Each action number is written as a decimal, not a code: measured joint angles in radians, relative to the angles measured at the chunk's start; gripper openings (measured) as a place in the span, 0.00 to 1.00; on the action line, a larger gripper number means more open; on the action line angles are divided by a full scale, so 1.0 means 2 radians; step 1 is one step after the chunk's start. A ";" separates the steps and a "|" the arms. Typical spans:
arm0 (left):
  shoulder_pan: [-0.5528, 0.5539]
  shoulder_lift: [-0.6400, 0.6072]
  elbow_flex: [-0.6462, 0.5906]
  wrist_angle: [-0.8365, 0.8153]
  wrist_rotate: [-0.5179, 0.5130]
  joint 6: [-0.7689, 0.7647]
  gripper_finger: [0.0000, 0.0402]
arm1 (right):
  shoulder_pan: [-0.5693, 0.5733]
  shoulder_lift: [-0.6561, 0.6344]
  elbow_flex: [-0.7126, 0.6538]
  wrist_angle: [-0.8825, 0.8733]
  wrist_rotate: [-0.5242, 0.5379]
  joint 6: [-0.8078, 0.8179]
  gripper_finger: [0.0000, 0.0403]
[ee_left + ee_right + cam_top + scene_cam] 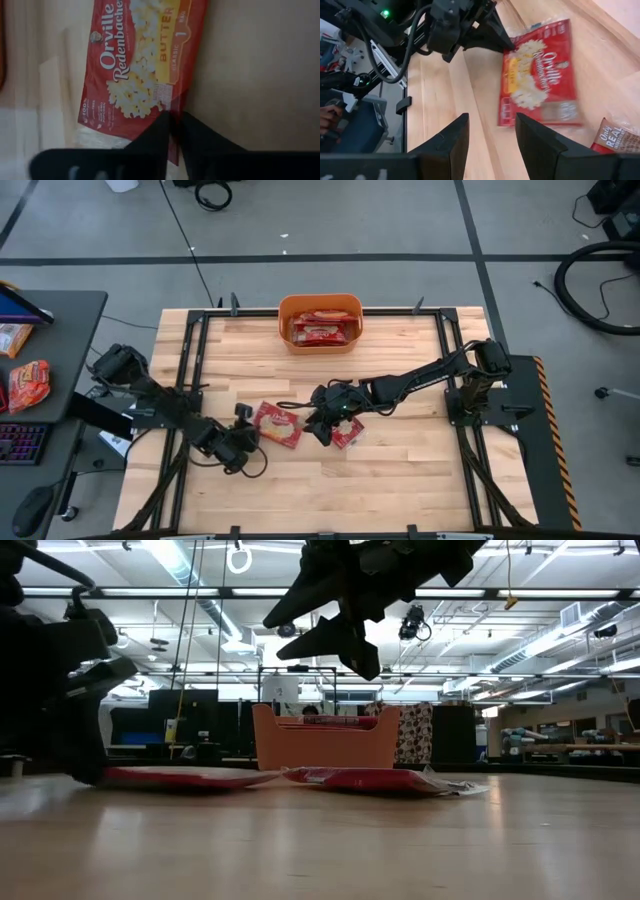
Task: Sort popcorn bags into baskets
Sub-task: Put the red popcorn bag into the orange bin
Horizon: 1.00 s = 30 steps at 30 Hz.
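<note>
Popcorn bag (277, 424): flat glossy red foil rectangle, yellow-cream popcorn picture, lying on the pale plank table (400, 480) near mid-table toward its left edge. Left gripper (175, 131): dark fingers pinched together on this bag's edge. Second bag (349, 435) just beside. Right gripper (491, 131): fingers apart, holding nothing, raised above the table. Orange plastic tub (320, 340): round-cornered, at the far edge, holding bags.

A wooden tabletop (400, 470) sits on a grey floor (400, 220). Beside it, a dark side desk (70, 330) holds an orange snack packet (28, 385) and a keyboard (20, 445).
</note>
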 joint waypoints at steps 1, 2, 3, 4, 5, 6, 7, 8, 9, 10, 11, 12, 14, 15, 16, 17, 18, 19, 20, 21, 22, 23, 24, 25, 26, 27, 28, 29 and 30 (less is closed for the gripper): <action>0.002 0.000 0.000 0.000 -0.005 -0.008 0.08 | 0.000 0.000 0.000 0.000 -0.001 0.000 0.41; 0.005 0.000 0.000 0.001 -0.007 -0.017 0.05 | 0.000 0.000 0.000 0.000 -0.002 0.000 0.41; 0.008 0.000 0.000 0.003 -0.008 -0.030 0.03 | 0.000 0.000 0.000 0.000 -0.004 -0.004 0.41; 0.012 0.000 0.000 0.004 -0.007 -0.047 0.02 | -0.001 0.000 0.000 0.000 -0.008 -0.012 0.41; 0.014 -0.002 0.000 0.006 -0.006 -0.062 0.02 | -0.001 0.000 0.000 0.000 -0.013 -0.023 0.41; 0.016 -0.004 0.003 0.004 -0.001 -0.078 0.02 | -0.001 0.000 0.000 0.000 -0.015 -0.034 0.41; 0.019 -0.005 0.008 0.004 0.007 -0.088 0.02 | 0.000 0.000 0.000 0.000 -0.015 -0.045 0.41; 0.022 -0.008 0.013 0.006 0.017 -0.094 0.02 | 0.003 0.000 0.000 0.000 -0.011 -0.058 0.41; 0.024 -0.012 0.020 0.005 0.029 -0.100 0.02 | 0.009 0.000 0.000 0.000 -0.001 -0.074 0.40; 0.027 -0.015 0.028 0.004 0.043 -0.104 0.02 | 0.016 0.000 0.000 -0.001 0.011 -0.091 0.40; 0.030 -0.019 0.036 0.005 0.054 -0.106 0.02 | 0.025 0.000 0.000 -0.002 0.028 -0.111 0.39; 0.032 -0.022 0.044 0.006 0.064 -0.107 0.02 | 0.034 0.000 0.000 -0.004 0.047 -0.129 0.39; 0.040 -0.027 0.060 0.006 0.084 -0.111 0.02 | 0.049 0.000 0.000 -0.007 0.084 -0.155 0.38; 0.044 -0.029 0.067 0.006 0.094 -0.114 0.02 | 0.054 0.000 0.000 -0.012 0.101 -0.163 0.38; 0.048 -0.031 0.075 0.006 0.104 -0.117 0.02 | 0.057 0.000 0.000 -0.021 0.114 -0.169 0.38; 0.053 -0.031 0.082 0.006 0.114 -0.120 0.02 | 0.058 0.000 0.000 -0.034 0.120 -0.174 0.39; 0.059 -0.031 0.088 0.006 0.126 -0.127 0.02 | 0.058 0.000 0.000 -0.045 0.119 -0.179 0.40; 0.064 -0.031 0.095 0.005 0.139 -0.132 0.02 | 0.058 0.000 -0.001 -0.050 0.117 -0.182 0.41; 0.069 -0.031 0.101 0.005 0.152 -0.142 0.01 | 0.057 0.000 0.000 -0.051 0.113 -0.183 0.43; 0.075 -0.031 0.106 0.006 0.164 -0.149 0.01 | 0.057 0.000 0.000 -0.050 0.109 -0.185 0.45; 0.081 -0.031 0.110 0.008 0.175 -0.158 0.01 | 0.057 0.000 0.000 -0.049 0.106 -0.188 0.47; 0.086 -0.031 0.113 0.008 0.185 -0.165 0.01 | 0.058 0.000 0.000 -0.047 0.103 -0.194 0.49; 0.092 -0.031 0.115 0.009 0.193 -0.170 0.01 | 0.058 0.000 0.000 -0.042 0.103 -0.201 0.51; 0.097 -0.031 0.117 0.008 0.202 -0.174 0.01 | 0.058 0.000 0.000 -0.034 0.102 -0.208 0.53; 0.102 -0.031 0.118 0.009 0.210 -0.181 0.01 | 0.059 0.000 0.000 -0.026 0.102 -0.213 0.55; 0.107 -0.031 0.120 0.009 0.219 -0.185 0.01 | 0.060 0.000 0.000 -0.018 0.102 -0.217 0.57; 0.111 -0.031 0.121 0.009 0.227 -0.192 0.01 | 0.061 0.000 0.000 -0.012 0.102 -0.220 0.59; 0.116 -0.031 0.121 0.010 0.233 -0.198 0.01 | 0.062 0.000 0.000 -0.006 0.102 -0.223 0.61; 0.121 -0.031 0.121 0.010 0.238 -0.206 0.01 | 0.064 0.000 0.000 -0.002 0.102 -0.228 0.62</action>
